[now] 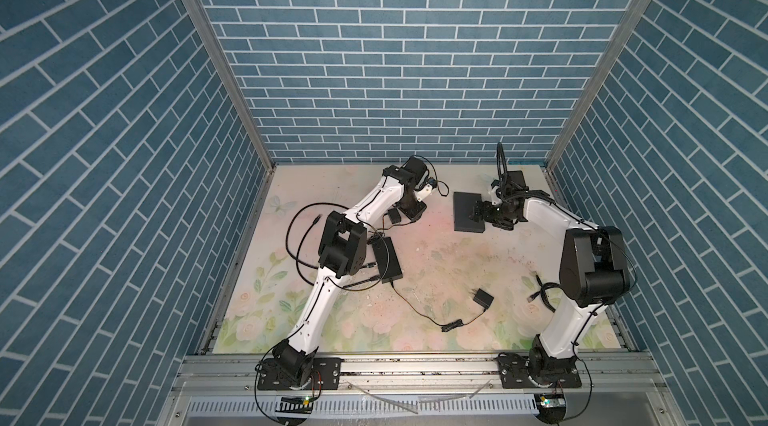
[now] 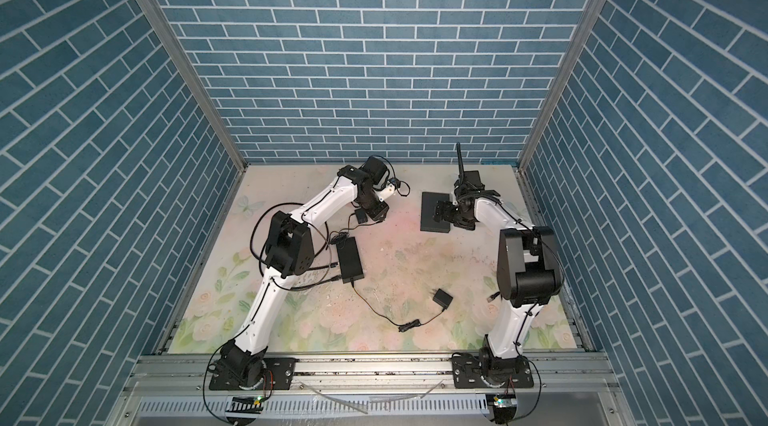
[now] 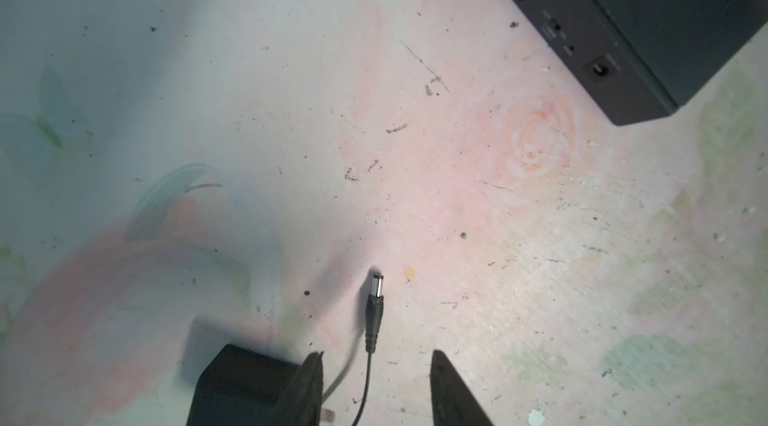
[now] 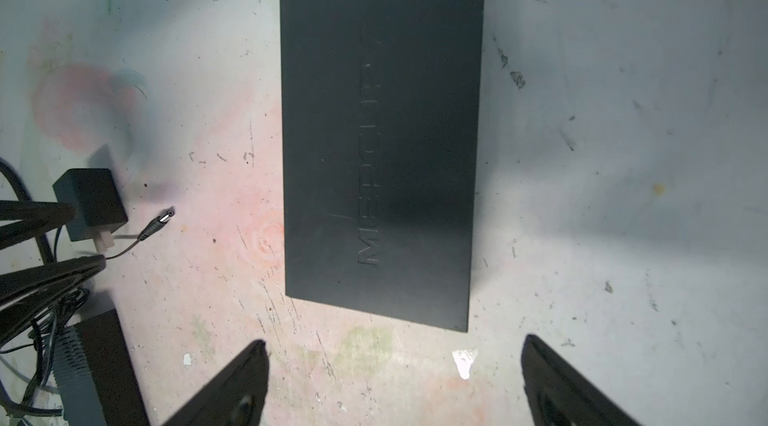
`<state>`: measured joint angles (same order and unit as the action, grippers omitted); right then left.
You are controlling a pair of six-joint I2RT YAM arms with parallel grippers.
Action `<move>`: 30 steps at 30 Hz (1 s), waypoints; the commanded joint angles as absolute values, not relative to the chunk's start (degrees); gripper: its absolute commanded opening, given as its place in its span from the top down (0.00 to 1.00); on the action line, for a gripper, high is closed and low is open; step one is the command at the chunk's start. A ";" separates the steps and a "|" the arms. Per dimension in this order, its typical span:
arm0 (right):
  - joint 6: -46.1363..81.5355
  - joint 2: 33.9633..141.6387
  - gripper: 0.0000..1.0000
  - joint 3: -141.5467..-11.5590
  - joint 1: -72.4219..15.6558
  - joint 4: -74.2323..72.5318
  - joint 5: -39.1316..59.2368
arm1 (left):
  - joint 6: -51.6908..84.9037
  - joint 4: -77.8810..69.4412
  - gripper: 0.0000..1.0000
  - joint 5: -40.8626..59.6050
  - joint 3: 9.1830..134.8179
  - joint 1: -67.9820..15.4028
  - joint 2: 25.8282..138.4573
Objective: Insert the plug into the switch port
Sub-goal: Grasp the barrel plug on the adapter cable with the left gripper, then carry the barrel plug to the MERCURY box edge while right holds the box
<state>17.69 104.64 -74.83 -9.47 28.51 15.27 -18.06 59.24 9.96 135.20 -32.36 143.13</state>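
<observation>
Left gripper [image 1: 409, 212] low at mat [image 1: 436, 278], upper middle in top view; right gripper [image 1: 476, 212] over switch [image 1: 463, 204], just right of it. Left wrist: jaws spread, pinching nothing, cable [image 3: 365, 382] between them, plug [image 3: 376, 299] on mat, well apart from port [image 3: 600, 69]. Right wrist: jaws spread wide above switch, empty.

Three walls [image 1: 415, 50] in a blue brick pattern with white joints enclose the cell, meeting at slanting aluminium posts [image 1: 216, 54]. The tabletop [image 1: 457, 270] bears a pale print of roses, leaves and a butterfly [image 1: 277, 205], scuffed and speckled with dark marks. Along its front edge runs an aluminium rail [image 1: 415, 370], with a slotted cable duct [image 1: 415, 406] just beyond it.
</observation>
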 commanded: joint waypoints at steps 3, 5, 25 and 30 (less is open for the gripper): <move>16.22 102.93 0.06 -73.71 -9.14 29.34 15.64 | -24.05 67.00 0.64 9.00 139.39 -31.82 148.00; 16.17 102.92 0.06 -73.82 -9.14 29.43 15.71 | -24.68 67.74 0.65 8.44 140.34 -31.83 149.36; 12.70 107.15 0.01 -81.83 -10.21 34.46 12.39 | -26.02 61.37 1.00 16.43 134.08 -32.29 143.64; 11.69 113.12 0.01 -89.66 -11.10 37.69 10.72 | -26.02 57.22 1.00 19.77 127.74 -33.15 136.13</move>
<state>14.66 109.80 -84.90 -10.37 34.00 12.93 -25.71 60.16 16.05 129.58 -32.49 141.95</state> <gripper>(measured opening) 0.988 0.067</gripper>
